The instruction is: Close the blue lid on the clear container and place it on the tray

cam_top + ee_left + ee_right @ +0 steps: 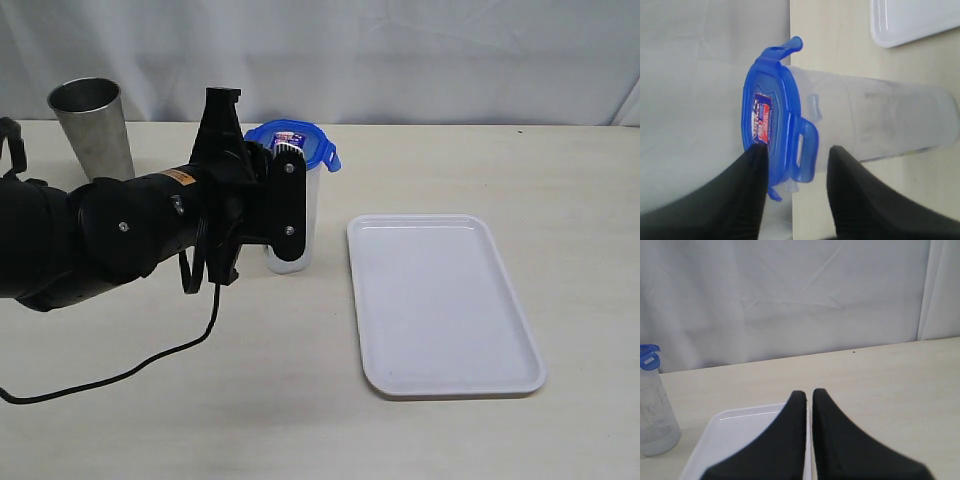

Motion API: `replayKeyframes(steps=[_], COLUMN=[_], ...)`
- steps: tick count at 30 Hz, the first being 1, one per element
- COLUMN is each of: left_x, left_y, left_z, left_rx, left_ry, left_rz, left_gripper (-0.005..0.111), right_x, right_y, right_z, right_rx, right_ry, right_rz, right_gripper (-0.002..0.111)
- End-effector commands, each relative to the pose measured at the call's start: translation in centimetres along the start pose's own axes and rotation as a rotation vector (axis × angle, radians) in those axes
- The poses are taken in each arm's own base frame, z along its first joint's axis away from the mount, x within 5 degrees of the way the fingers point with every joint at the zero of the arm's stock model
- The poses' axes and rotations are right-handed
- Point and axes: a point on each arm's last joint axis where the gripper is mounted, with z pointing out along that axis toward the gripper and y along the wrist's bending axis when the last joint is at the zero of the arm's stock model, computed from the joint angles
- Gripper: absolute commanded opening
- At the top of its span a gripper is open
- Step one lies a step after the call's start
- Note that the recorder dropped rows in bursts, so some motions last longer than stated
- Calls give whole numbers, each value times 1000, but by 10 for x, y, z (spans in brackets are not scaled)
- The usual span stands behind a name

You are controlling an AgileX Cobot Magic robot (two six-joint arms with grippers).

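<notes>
The clear container (311, 215) stands upright on the table, left of the tray (445, 300). The blue lid (290, 135) sits on top of it, with a flap sticking out on the right. My left gripper (272, 175) is at the container's top from the left side. In the left wrist view it (799, 148) is open: one finger (752, 180) lies against the lid (765, 100) top, the other (850, 190) is beside the container (890, 120) wall, and a side flap hangs between them. My right gripper (806, 392) is shut on nothing, short of the tray (740, 430).
A tapered steel cup (92, 125) stands at the back left, behind my left arm. A black cable (130, 370) trails over the table in front of the arm. A white curtain backs the table.
</notes>
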Motion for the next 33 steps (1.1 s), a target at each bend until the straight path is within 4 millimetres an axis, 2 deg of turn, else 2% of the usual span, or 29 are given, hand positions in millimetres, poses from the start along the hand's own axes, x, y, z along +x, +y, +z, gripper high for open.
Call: replayKeyframes(steps=[1,10,18,33], left_x=[0,6,12,25], left_y=[1,3,-2,-2], left_z=[-2,-2,-3,-6], left_rx=[-3,-33,12,-24], left_ry=[0,66,138,285], left_rz=[-13,-107,-215,-386], left_gripper=[47,58,58,58], right_x=[1,1,1,1], right_y=[0,0,0,0], right_z=[0,0,0,0], right_rx=[-2,-2,-2,-2], right_ry=[0,0,0,0], right_rz=[5,5,5,5], right_gripper=[5,5,5,5])
